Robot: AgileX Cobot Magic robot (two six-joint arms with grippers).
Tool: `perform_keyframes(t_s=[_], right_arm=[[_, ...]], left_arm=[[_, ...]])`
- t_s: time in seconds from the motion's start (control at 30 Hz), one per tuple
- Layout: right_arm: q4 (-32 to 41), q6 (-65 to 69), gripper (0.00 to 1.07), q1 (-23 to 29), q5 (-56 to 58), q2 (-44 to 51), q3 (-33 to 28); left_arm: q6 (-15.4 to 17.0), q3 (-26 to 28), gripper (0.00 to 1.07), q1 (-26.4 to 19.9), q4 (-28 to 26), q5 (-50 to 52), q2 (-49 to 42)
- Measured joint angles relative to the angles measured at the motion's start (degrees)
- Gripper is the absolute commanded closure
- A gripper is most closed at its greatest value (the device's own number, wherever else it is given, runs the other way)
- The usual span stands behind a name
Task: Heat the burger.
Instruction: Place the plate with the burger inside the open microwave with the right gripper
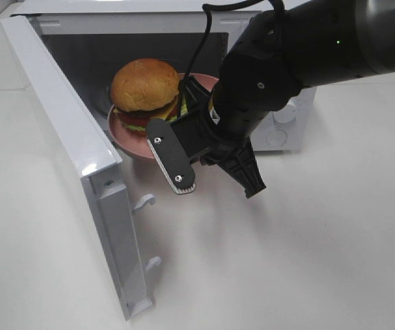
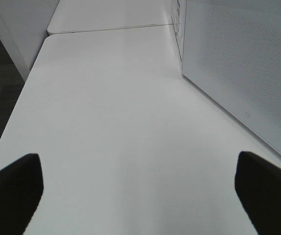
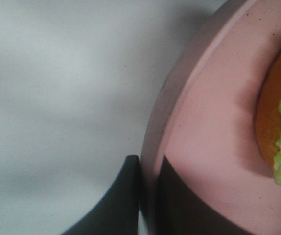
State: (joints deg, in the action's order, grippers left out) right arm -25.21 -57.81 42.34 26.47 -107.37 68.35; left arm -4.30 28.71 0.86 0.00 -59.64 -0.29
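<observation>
Exterior high view: report the right arm's pose.
— It reaches in from the upper right, angled down toward the open microwave (image 1: 283, 127). The right end effector (image 3: 149, 196) is pinched onto the rim of the pink plate (image 1: 125, 134).
— Burger location?
— The burger (image 1: 144, 86) sits on that plate, at the cavity mouth, beside the swung-open door (image 1: 67, 130).
— Left arm?
— The left end effector (image 2: 140, 196) hovers over the white worktop (image 2: 121, 122), fingers spread wide, holding nothing.
</observation>
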Motion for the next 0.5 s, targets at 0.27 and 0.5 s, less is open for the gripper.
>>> perform_keyframes(t_s=[0.27,0.5], right_arm=[[0.1,-0.2,1.07,0.0,0.8,-1.4,2.9],[0.2,-1.1,1.07,-0.1,1.5,-2.2,5.1]], left_arm=[[0.0,0.0,0.06,0.0,0.0,0.0,0.0],[0.0,0.0,0.06,0.0,0.0,0.0,0.0]])
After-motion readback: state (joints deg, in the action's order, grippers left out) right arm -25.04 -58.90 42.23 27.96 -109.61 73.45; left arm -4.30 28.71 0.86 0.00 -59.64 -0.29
